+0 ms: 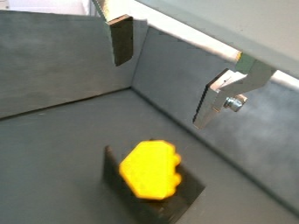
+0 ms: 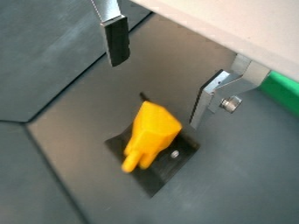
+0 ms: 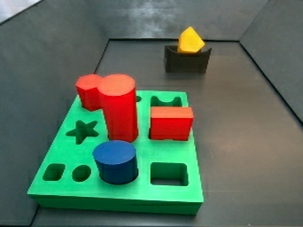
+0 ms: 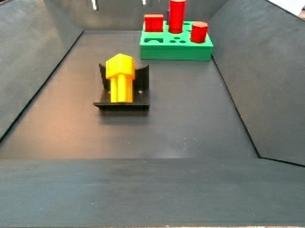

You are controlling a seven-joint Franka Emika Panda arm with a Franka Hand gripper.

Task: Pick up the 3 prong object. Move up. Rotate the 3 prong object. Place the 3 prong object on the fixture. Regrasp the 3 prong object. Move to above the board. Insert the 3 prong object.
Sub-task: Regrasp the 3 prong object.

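The yellow 3 prong object (image 1: 152, 168) (image 2: 149, 133) rests on the dark fixture (image 1: 187, 199) (image 2: 159, 175), prongs sticking out past one side of it. In both wrist views my gripper (image 1: 162, 92) (image 2: 158, 93) hangs open above it, fingers (image 1: 121, 39) wide apart and nothing between them. Both side views show the 3 prong object (image 3: 190, 38) (image 4: 119, 71) lying on the fixture (image 3: 187, 60) (image 4: 119, 102), apart from the green board (image 3: 119, 204) (image 4: 179, 52). The gripper itself is out of both side views, but for its fingertips at the top edge of the second.
On the board stand a tall red cylinder (image 3: 119, 106), a red cube (image 3: 172, 122), another red piece (image 3: 87, 89) and a blue cylinder (image 3: 115, 161). A square hole (image 3: 171, 174) lies open. Grey walls (image 4: 36, 71) enclose the dark floor.
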